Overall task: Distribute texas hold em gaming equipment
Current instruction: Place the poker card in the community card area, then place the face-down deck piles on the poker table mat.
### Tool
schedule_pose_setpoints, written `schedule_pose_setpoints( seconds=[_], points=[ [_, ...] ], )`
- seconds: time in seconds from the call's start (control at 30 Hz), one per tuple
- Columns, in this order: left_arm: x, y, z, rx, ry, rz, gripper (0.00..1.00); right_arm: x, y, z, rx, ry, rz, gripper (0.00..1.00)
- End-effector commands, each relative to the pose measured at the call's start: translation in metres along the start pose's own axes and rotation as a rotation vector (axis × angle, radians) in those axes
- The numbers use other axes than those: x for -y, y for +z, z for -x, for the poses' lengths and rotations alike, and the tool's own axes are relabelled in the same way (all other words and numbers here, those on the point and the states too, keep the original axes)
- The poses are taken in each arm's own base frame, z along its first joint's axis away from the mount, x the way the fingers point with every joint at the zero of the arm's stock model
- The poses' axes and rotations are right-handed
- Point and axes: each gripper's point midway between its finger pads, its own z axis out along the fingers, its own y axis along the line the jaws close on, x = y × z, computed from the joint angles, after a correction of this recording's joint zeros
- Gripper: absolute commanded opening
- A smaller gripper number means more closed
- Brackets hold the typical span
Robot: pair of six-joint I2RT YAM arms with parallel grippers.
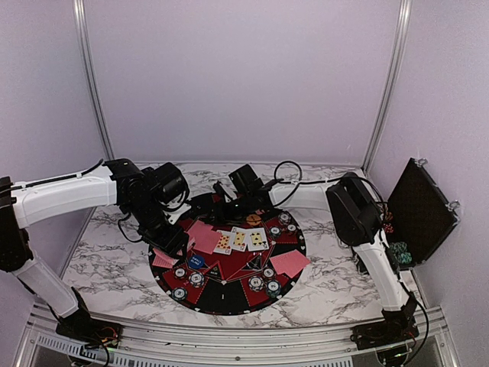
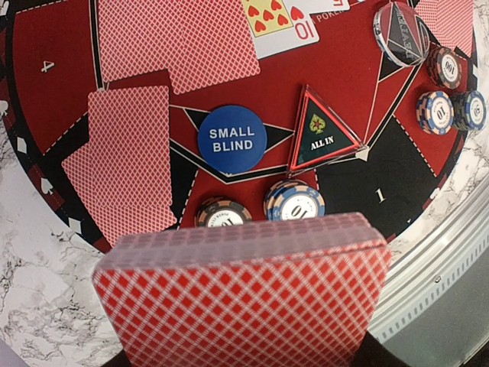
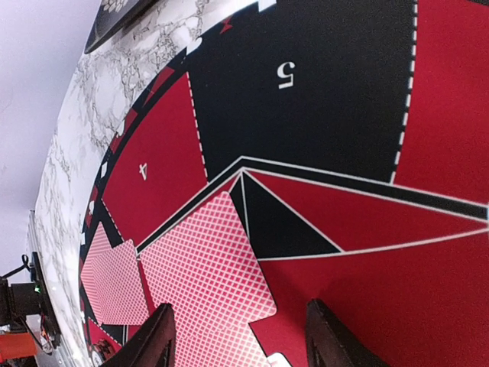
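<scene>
My left gripper (image 1: 174, 243) is shut on a deck of red-backed cards (image 2: 243, 294), held just above the left edge of the round mat (image 1: 229, 294); the deck hides its fingers. Below it lie a blue SMALL BLIND marker (image 2: 231, 139), a triangular ALL IN marker (image 2: 325, 131), striped chips (image 2: 294, 200) and face-down cards (image 2: 130, 157). My right gripper (image 3: 244, 340) is open and empty, low over the mat's far side, next to a face-down card (image 3: 206, 260). Face-up cards (image 1: 241, 239) lie mid-mat.
A black case (image 1: 420, 210) stands open against the right wall with chips (image 1: 399, 254) at its foot. More chips (image 1: 263, 284) and a face-down card (image 1: 290, 262) lie on the mat's near right. Metal posts (image 1: 92, 76) frame the back wall.
</scene>
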Motion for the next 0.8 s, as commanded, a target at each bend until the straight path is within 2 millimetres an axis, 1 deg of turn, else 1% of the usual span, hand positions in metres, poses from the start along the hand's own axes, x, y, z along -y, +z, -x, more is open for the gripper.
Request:
schedule_pose_setpoints(
  seconds=[0.0,0.1,0.23,0.33,0.5,0.53,0.63,0.77],
  points=[
    [0.002,-0.007,0.011,0.041,0.004,-0.008,0.62,-0.021,-0.030,0.028,0.069,-0.036,-0.004,0.58],
    [0.001,-0.007,0.014,0.044,-0.003,-0.003,0.62,-0.025,-0.042,0.035,0.094,-0.041,-0.005,0.64],
    [0.001,-0.006,0.019,0.045,-0.014,0.006,0.62,-0.022,-0.064,0.043,0.137,-0.042,-0.026,0.72],
    [0.003,-0.004,0.026,0.048,-0.021,0.005,0.62,-0.019,-0.083,0.045,0.170,-0.035,-0.034,0.82],
    [0.004,0.000,0.040,0.054,-0.030,0.005,0.62,-0.013,-0.127,0.046,0.237,-0.018,-0.049,0.86],
    [0.004,0.002,0.043,0.051,-0.031,0.007,0.62,-0.007,-0.131,0.040,0.235,-0.008,-0.059,0.87],
    [0.002,0.005,0.053,0.053,-0.037,0.013,0.62,-0.005,-0.153,0.035,0.266,-0.005,-0.078,0.88],
    [-0.005,0.011,0.068,0.051,-0.053,0.026,0.62,-0.004,-0.175,0.026,0.294,-0.003,-0.101,0.89]
  ],
)
